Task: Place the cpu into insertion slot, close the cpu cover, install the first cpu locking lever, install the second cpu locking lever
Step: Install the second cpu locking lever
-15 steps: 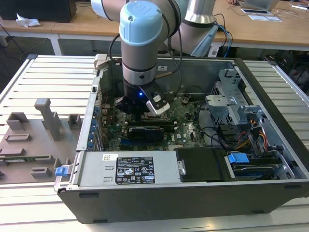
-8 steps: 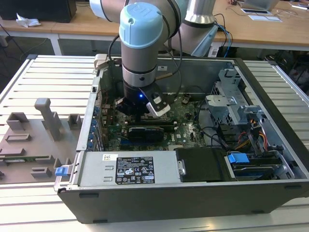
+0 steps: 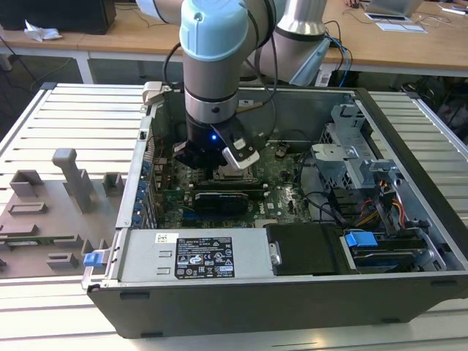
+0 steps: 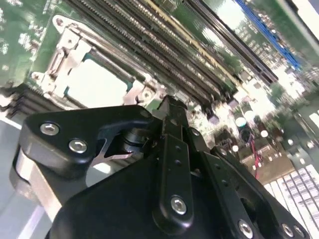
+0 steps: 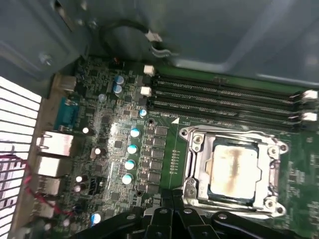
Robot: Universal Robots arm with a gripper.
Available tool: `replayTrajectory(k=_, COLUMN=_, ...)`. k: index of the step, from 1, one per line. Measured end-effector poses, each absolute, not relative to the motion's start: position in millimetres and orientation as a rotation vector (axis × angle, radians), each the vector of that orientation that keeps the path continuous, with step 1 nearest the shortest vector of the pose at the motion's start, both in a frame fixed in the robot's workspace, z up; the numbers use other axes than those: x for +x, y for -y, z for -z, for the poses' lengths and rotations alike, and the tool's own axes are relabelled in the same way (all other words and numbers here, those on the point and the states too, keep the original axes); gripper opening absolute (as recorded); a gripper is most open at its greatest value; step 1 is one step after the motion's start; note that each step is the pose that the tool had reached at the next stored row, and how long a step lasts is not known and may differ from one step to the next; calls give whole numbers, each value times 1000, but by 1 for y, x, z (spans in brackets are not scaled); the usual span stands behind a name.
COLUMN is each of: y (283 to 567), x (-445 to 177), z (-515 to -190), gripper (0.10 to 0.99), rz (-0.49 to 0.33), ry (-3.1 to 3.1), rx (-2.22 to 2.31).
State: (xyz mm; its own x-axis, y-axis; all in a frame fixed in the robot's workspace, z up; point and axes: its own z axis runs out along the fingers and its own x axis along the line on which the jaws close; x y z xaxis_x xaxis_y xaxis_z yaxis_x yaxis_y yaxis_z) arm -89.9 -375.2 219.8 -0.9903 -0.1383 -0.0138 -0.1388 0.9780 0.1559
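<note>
1. One arm [image 3: 212,66] reaching down into the open computer case [image 3: 292,292] in the exterior view, with its end effector [image 3: 219,162] low over the green motherboard [image 3: 285,197], just above the insertion slot [image 3: 232,174].
2. Same view: case lying on its side on a slatted metal counter [image 3: 80,110]; silver-grey power supply [image 3: 197,257] along the near wall, drive cage with a blue tab [image 3: 360,238] toward the exterior view's right, grey plastic fixtures [image 3: 44,212] on the counter toward the exterior view's left.
3. Second wrist view: end effector [image 4: 169,112] black, seen from behind, fingers drawn together to a narrow tip with nothing between them, hanging just beside the socket.
4. Same view: cpu [image 4: 97,84] pale and silvery, lying flat inside the insertion slot [image 4: 45,77]; silvery cpu cover [image 4: 67,47] framing it; long memory slots [image 4: 164,45] running close alongside.
5. First wrist view: cpu [image 5: 233,169] seated in the insertion slot [image 5: 197,191], top dull grey with brownish smudges; cpu cover [image 5: 269,177] lying flat around the chip, its cut-out middle leaving the metal top bare.
6. Same view: black end effector [image 5: 172,211] clenched, empty, close to the socket's edge; four memory slots [image 5: 224,97] parallel beyond the socket; row of round capacitors [image 5: 130,157] and rear connector ports [image 5: 52,144] to the other side.
</note>
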Motion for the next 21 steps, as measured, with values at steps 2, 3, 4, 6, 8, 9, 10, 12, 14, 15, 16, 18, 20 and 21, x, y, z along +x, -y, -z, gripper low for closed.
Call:
replayTrajectory(k=2, y=374, x=-87, z=-221, gripper=106, rz=-246, ry=-3121, rx=-219)
replayTrajectory(k=3, y=374, x=-84, z=-221, gripper=106, rz=-245, ry=-3122, rx=-218)
replayTrajectory(k=4, y=373, x=-78, z=-221, gripper=106, rz=-245, ry=-3125, rx=-218)
replayTrajectory(k=6, y=370, x=-67, z=-220, gripper=106, rz=-242, ry=-3130, rx=-218)
replayTrajectory(k=8, y=367, x=-57, z=-219, gripper=106, rz=-229, ry=-3137, rx=-217)
replayTrajectory(k=9, y=365, x=-52, z=-218, gripper=106, rz=-221, ry=-3140, rx=-217)
replayTrajectory(k=10, y=361, x=-45, z=-216, gripper=106, rz=-203, ry=-3145, rx=-217)
replayTrajectory(k=12, y=351, x=-36, z=-213, gripper=106, rz=-148, ry=-3153, rx=-216)
replayTrajectory(k=14, y=344, x=-34, z=-213, gripper=106, rz=-116, ry=-3156, rx=-216)
replayTrajectory(k=15, y=338, x=-33, z=-212, gripper=106, rz=-96, ry=-3158, rx=-216)
replayTrajectory(k=16, y=334, x=-33, z=-212, gripper=106, rz=-83, ry=-3159, rx=-216)
replayTrajectory(k=18, y=328, x=-32, z=-215, gripper=106, rz=-46, ry=-3161, rx=-215)
replayTrajectory(k=20, y=328, x=-32, z=-223, gripper=106, rz=-39, ry=-3161, rx=-216)
replayTrajectory(k=21, y=328, x=-32, z=-229, gripper=106, rz=-37, ry=-3161, rx=-216)
